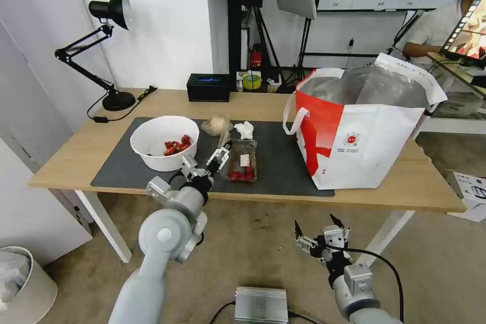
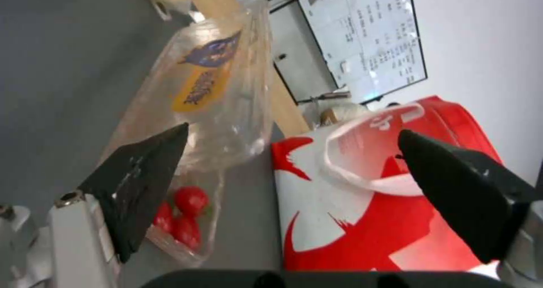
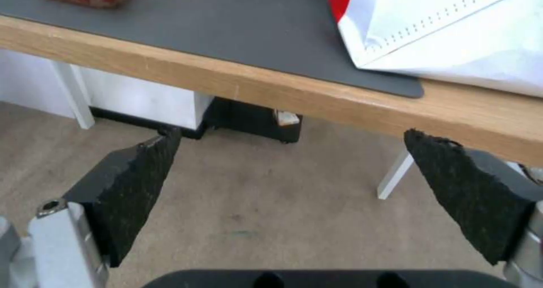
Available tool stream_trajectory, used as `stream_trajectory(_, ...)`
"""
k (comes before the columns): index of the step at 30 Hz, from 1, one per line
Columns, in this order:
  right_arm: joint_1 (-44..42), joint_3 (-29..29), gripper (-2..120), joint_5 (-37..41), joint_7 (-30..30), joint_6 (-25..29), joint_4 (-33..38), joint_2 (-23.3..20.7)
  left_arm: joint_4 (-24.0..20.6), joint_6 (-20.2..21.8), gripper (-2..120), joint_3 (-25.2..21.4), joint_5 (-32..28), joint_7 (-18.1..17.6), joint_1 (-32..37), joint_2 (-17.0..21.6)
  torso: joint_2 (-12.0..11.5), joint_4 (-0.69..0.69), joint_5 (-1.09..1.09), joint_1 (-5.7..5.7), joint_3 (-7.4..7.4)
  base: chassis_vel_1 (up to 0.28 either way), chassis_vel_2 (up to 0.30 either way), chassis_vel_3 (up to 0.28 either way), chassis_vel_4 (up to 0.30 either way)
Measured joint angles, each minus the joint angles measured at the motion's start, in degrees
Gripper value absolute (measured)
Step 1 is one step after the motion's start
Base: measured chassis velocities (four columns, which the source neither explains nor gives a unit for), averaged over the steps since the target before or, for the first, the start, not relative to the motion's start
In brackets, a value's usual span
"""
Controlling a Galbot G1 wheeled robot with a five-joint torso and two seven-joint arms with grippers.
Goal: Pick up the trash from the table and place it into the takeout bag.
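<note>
Light wooden rectangular table [image 1: 263,106] on white legs, w/ large dark grey mat [image 1: 278,162] on top. On the mat's left: white round bowl [image 1: 163,142] holding red scraps [image 1: 177,146] heaped toward its right side; rest of the bowl is bare white. Just right of it, clear plastic clamshell box [image 1: 242,161], lid open, w/ red round bits [image 1: 241,175] bunched at the near end; the wrist view shows a purple-and-yellow label on its lid [image 2: 206,69]. Behind the box, near the mat's back edge: beige ball in clear wrap [image 1: 217,124], and beside it a crumpled white tissue [image 1: 244,129], apart from each other.

Right end of table: large boxy red-and-white takeout bag [image 1: 362,147], upright, partly on the mat, mouth open, silver foil lining [image 1: 374,86] visible; can't tell if anything lies inside. White loop handle [image 1: 290,116] hangs on its left face, small round red logo [image 1: 351,139] on the front.

Left gripper [image 1: 211,160] reaches over the table's near edge, betw. bowl and clamshell box, just beside the box's left side; jaws spread, nothing betw. them, black pads [image 2: 141,186] wide apart. Right gripper [image 1: 318,229] hangs low in front of the table, below the top, over the floor; jaws spread too, holding nothing.

Back of table: black desk lamp [image 1: 104,50] at the left rear corner and black rectangular box further right.
</note>
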Motion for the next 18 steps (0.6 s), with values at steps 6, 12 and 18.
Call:
stream_trajectory(6,-0.4,0.4,100,-0.1,-0.1,0.1,0.7,-0.2,-0.2,0.1,100,1.8,1.2,0.1,0.0,-0.1,0.0,0.0,0.0,0.0,0.0,0.0,0.0,0.0,0.0)
stream_trajectory(12,-0.5,0.6,100,0.1,-0.1,0.1,0.9,-0.8,-0.2,0.2,100,2.1,5.1,1.7,0.2,0.5,0.0,0.0,0.0,0.0,0.0,0.0,0.0,0.0,0.0)
stream_trajectory(18,-0.3,0.7,100,0.4,-0.1,0.1,1.0,-1.4,0.4,0.2,100,2.7,12.6,6.4,-0.1,3.0,0.0,0.0,0.0,0.0,0.0,0.0,0.0,0.0,0.0)
